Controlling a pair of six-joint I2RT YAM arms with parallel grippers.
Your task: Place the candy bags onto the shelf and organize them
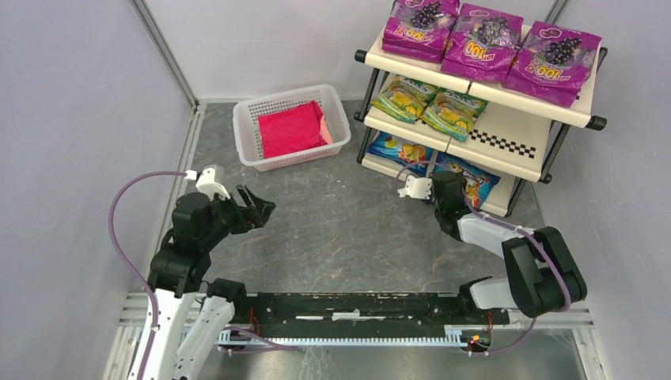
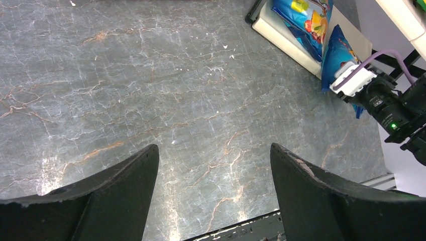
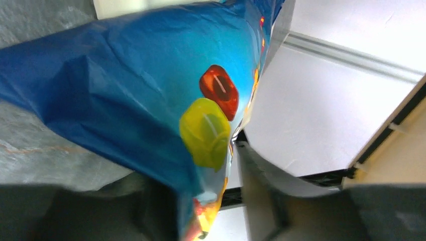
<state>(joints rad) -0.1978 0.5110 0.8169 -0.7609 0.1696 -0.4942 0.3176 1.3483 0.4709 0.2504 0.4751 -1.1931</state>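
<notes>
The shelf [image 1: 518,127] is standing at the far right of the table, its three slanted tiers facing the arms. The white lattice basket [image 1: 245,134] is sitting well to the left of the shelf, holding a pink cloth [image 1: 289,131]. Three purple grape bags [image 1: 484,43] are lying side by side on the shelf's top tier, and two lemon bags [image 1: 431,104] are occupying the left part of its middle tier. One blue bag [image 1: 399,150] is resting at the left of the bottom tier. Just beside it, a second blue bag [image 3: 125,90] is lying partly on that tier, and the right gripper [image 1: 447,190] is opening at its near edge. The left gripper [image 2: 213,191] is hovering over bare table far to the left of the shelf, jaws spread wide and gripping nothing.

Likely hazards: the limp pouch is lying only partly on the tier, so it may fold, catch on the shelf's front lip, or slide down the slope on release and overlap its neighbour
</notes>
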